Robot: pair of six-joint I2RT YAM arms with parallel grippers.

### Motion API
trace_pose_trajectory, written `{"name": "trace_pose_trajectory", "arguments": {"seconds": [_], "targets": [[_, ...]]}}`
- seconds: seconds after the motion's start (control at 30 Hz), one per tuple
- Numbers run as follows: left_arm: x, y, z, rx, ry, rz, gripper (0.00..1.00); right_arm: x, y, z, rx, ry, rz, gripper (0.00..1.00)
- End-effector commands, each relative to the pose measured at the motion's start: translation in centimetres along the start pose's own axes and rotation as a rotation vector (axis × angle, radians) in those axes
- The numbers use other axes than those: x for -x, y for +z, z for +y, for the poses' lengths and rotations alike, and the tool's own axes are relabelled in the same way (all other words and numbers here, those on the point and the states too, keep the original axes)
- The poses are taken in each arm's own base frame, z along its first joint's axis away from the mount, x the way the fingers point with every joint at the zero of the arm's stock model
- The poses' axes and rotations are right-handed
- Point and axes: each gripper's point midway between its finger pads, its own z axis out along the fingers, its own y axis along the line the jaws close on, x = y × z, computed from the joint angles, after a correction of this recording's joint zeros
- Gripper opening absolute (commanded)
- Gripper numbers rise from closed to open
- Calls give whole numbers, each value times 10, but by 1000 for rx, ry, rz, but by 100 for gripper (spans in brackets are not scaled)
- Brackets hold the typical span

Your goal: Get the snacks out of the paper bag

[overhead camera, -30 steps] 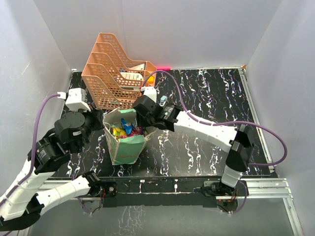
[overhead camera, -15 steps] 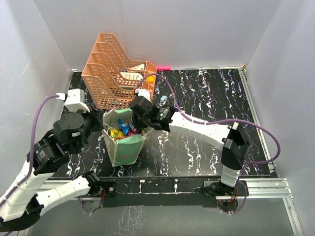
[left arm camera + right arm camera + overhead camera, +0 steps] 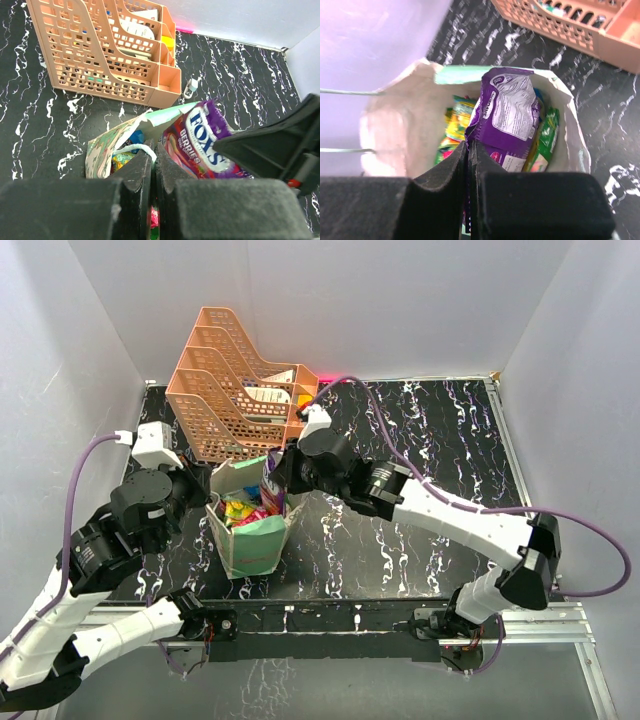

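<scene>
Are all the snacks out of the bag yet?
Not yet. No packet lies outside the paper bag so far. The right hand is shut on a purple packet that sticks up out of the opening, while the left hand seems to pinch the bag's white cord handle. There are yellow and green packets to take out after that.

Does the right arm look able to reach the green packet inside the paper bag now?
Probably not yet: the right gripper is shut on the purple packet, which stands beside the green packet in the paper bag.

purple packet, mint-green bag, orange rack
</scene>
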Motion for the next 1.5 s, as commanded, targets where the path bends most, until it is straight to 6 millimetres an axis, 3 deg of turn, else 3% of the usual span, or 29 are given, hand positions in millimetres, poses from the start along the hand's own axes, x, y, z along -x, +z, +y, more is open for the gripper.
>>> {"name": "trace_pose_trajectory", "arguments": {"seconds": [0.0, 0.2, 0.4, 0.5, 0.6, 0.8, 0.9, 1.07, 1.3, 1.47], "targets": [[8, 2, -8, -19, -44, -32, 0, 59, -34, 46, 184, 56, -196, 7], [7, 4, -9, -17, -44, -26, 0, 92, -62, 65, 247, 39, -285, 7], [5, 6, -9, -9, -37, -18, 0, 149, -116, 86, 296, -7, -450, 7], [5, 6, -10, -11, -37, -19, 0, 174, -140, 76, 230, -35, -543, 7], [5, 7, -10, -9, -34, -19, 0, 192, -156, 53, 107, -53, -632, 7], [3, 8, -9, -1, -26, -12, 0, 203, -171, -27, -317, -120, -750, 7], [3, 8, -8, 1, -24, -14, 0, 203, -178, -87, -599, -164, -770, 7], [4, 9, -9, 2, -20, -13, 0, 195, -177, -192, -817, -134, -728, 7], [1, 12, -11, 4, -13, -5, 0, 134, -143, -313, -947, 14, -649, 7], [1, 13, -13, -2, -16, -1, 0, 122, -110, -373, -920, 157, -617, 7]]}}
